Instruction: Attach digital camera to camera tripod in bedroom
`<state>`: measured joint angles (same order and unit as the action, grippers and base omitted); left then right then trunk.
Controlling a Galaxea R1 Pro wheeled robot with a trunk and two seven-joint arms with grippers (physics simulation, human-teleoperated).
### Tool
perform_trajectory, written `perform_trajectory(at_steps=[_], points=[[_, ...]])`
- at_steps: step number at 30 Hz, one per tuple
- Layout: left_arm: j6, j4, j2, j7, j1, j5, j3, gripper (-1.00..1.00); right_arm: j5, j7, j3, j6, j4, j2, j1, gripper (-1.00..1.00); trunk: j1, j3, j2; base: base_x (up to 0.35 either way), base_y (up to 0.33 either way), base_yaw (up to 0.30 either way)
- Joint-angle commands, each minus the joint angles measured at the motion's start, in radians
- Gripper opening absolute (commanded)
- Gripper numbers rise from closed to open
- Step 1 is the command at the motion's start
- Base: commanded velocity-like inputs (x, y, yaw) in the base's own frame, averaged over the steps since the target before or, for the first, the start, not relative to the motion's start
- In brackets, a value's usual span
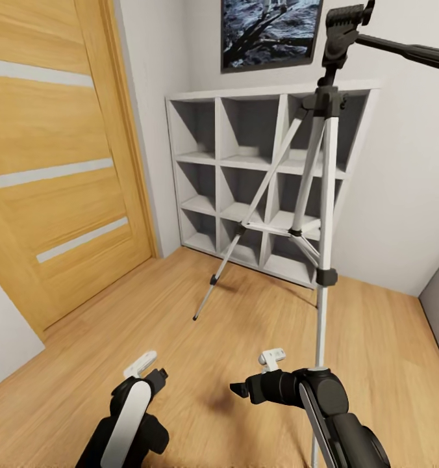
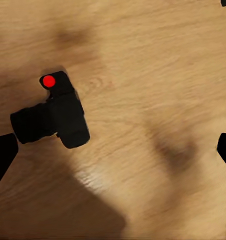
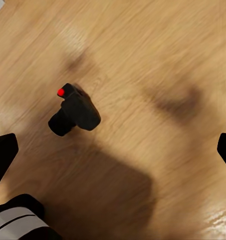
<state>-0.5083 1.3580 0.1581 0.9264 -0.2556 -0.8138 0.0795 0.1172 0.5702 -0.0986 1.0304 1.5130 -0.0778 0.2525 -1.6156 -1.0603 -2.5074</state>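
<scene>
In the head view, both arms reach forward and down over the wood plank floor (image 1: 180, 325). The left end effector (image 1: 148, 369) and the right end effector (image 1: 258, 377) hover low and near each other, both empty; how far their fingers are spread is hard to judge here. One camera tripod (image 1: 323, 214) stands just ahead of the right end effector, in front of one white cube shelf (image 1: 245, 162), with one wooden door (image 1: 57, 169) off to the left.

In the left wrist view, one digital camera (image 2: 55, 117) lies on the floor below, close to one fingertip (image 2: 1, 155); the fingers stand wide apart with nothing between them.

In the right wrist view, the same digital camera (image 3: 75, 111) lies beyond one fingertip (image 3: 2, 155), well off-centre. This end effector too is spread wide and empty.

The step appears to be picking up the camera. It would likely go best by centring the camera between the left fingers before descending, closing across the body rather than the lens.
</scene>
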Motion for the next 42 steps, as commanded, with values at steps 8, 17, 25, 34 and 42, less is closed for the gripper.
perform_trajectory(at_steps=[8, 17, 25, 34, 42], points=[[0.108, -0.007, 0.000, 0.041, -0.001, -0.057, 0.001, 1.00, 0.010, 0.008, 0.000, 0.003, 0.001, 0.000, 0.001, 1.00, -0.003, -0.032, -0.002, 0.000, 0.000, 0.000], [0.134, -0.009, -0.001, 0.076, -0.001, -0.124, 0.002, 1.00, 0.012, 0.008, 0.000, 0.004, 0.001, 0.000, 0.001, 1.00, -0.007, -0.067, -0.004, 0.000, 0.000, 0.000], [0.137, -0.009, -0.002, 0.078, -0.001, -0.134, 0.002, 1.00, 0.012, 0.008, 0.000, 0.004, 0.001, 0.000, 0.001, 1.00, -0.011, -0.098, -0.006, 0.000, 0.000, 0.000], [0.137, -0.018, -0.002, 0.078, -0.001, -0.136, 0.003, 1.00, 0.012, 0.008, 0.000, 0.004, 0.001, 0.000, 0.001, 1.00, -0.015, -0.133, -0.008, 0.000, 0.000, 0.000], [0.138, -0.020, -0.002, 0.078, -0.001, -0.136, 0.003, 1.00, 0.012, 0.008, 0.000, 0.004, 0.001, 0.000, 0.001, 1.00, -0.019, -0.163, -0.010, 0.000, 0.000, 0.000]])
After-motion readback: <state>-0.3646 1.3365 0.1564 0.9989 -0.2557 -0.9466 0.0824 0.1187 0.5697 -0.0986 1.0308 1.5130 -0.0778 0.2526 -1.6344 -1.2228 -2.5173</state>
